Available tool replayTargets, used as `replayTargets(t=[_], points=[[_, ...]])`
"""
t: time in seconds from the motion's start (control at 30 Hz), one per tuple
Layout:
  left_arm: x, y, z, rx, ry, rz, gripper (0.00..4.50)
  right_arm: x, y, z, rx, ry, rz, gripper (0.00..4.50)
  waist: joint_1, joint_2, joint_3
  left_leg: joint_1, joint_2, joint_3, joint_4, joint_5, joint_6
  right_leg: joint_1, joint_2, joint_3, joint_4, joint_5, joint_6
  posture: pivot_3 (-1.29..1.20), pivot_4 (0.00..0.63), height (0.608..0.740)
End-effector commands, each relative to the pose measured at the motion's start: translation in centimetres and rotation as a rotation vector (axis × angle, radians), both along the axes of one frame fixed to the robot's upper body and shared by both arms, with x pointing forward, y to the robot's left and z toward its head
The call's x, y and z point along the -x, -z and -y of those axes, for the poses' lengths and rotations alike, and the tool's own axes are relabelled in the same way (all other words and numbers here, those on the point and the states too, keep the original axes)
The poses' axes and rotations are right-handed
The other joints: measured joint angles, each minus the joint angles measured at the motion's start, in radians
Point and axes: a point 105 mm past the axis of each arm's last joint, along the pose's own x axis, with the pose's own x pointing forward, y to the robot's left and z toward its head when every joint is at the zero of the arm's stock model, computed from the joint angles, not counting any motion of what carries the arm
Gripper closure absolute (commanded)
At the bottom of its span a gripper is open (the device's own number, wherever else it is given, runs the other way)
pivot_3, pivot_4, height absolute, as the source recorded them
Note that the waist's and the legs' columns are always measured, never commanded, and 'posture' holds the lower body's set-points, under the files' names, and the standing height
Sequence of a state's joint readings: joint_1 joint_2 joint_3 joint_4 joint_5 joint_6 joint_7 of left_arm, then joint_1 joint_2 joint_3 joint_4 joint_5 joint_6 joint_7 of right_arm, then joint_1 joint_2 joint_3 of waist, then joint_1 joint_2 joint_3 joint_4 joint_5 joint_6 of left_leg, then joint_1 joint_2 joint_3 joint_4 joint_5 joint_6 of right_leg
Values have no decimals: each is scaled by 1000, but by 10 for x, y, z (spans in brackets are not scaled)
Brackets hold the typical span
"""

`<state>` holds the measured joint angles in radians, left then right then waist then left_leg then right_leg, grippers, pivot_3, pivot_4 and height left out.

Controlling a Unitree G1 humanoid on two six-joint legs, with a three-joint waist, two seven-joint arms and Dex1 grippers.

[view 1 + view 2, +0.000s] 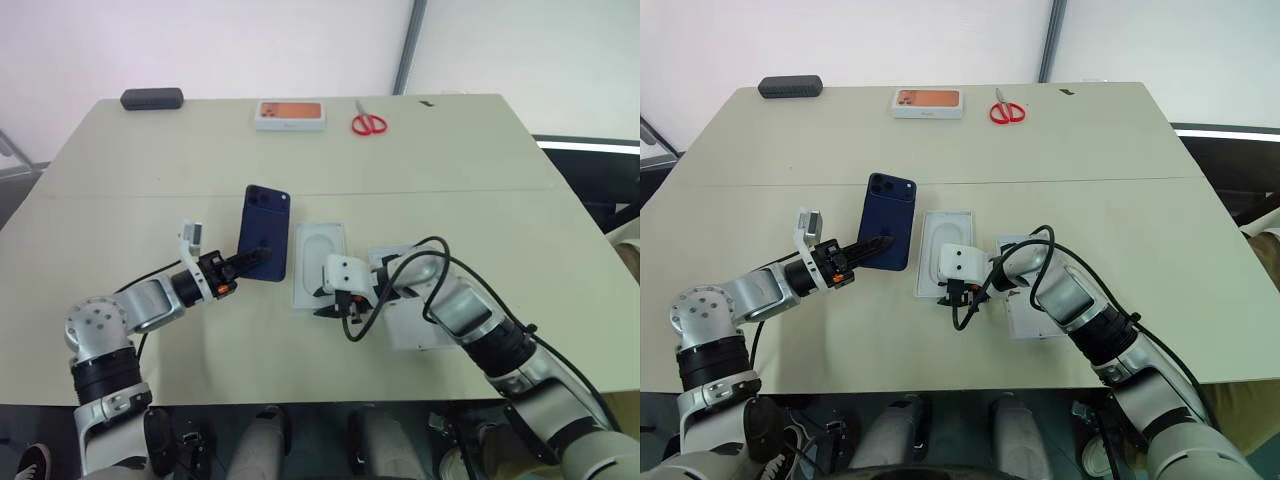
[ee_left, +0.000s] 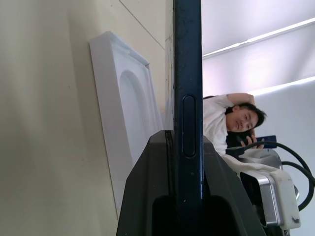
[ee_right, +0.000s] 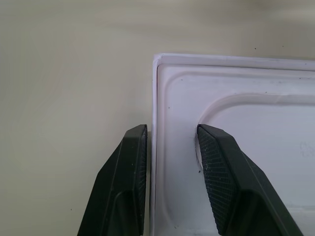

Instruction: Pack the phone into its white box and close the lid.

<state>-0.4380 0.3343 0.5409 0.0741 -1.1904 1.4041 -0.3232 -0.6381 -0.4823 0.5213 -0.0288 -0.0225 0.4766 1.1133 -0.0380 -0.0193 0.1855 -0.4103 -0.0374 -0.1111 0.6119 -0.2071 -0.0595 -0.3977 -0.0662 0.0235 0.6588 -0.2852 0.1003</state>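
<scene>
My left gripper is shut on the near end of the dark navy phone, holding it just above the table with its camera cluster at the far end. The left wrist view shows the phone edge-on between the fingers. To its right lies the white box with a moulded insert. My right gripper stands open at the box's near corner, one finger outside the rim and one over the insert. The lid lies under my right forearm.
A black oblong case, a white box with an orange picture and red scissors lie along the table's far edge. A person appears in the background of the left wrist view.
</scene>
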Motion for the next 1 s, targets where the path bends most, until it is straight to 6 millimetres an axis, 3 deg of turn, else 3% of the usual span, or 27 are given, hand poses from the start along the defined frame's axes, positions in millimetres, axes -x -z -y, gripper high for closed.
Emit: replayTargets(t=[0.03,0.2,0.4,0.47,0.5,0.63,0.83,1.0], points=[[0,-18,2,36,6,79,4416,-4,0,-8,-7,-7,25,2833,-2,0,0,0,0,0,0,0,0,0,0,0,0,0,0,0,150,740],[-1,-21,3,49,3,84,4416,-11,-5,-33,-57,-17,56,2833,-8,0,0,0,1,0,0,0,0,-1,2,0,0,0,0,0,150,740],[-1,-19,7,44,8,79,4416,-20,-7,-44,-86,11,57,2833,-3,0,0,0,0,0,0,0,-1,0,1,0,0,0,0,0,150,740],[-1,-19,8,43,6,78,4416,-18,-7,-42,-96,14,27,2303,-3,0,0,0,0,0,0,0,-1,0,1,0,0,0,0,0,150,740],[0,-18,8,43,6,77,4416,-17,-7,-40,-93,12,25,2004,-2,0,0,0,0,0,0,0,-1,0,1,0,0,0,0,0,150,740],[0,-17,9,43,6,74,4416,-19,-13,-32,-94,23,52,49,-2,0,0,0,0,0,0,0,-1,0,1,0,0,0,0,0,150,740],[-1,-15,13,48,3,71,4416,-21,-29,-3,-57,56,110,49,3,0,0,0,0,0,0,0,-1,0,0,0,0,0,0,0,150,740],[-1,-3,27,58,0,38,4416,-20,-47,25,-152,145,50,49,11,0,0,0,0,0,-1,0,0,1,0,0,-2,0,0,0,150,740]])
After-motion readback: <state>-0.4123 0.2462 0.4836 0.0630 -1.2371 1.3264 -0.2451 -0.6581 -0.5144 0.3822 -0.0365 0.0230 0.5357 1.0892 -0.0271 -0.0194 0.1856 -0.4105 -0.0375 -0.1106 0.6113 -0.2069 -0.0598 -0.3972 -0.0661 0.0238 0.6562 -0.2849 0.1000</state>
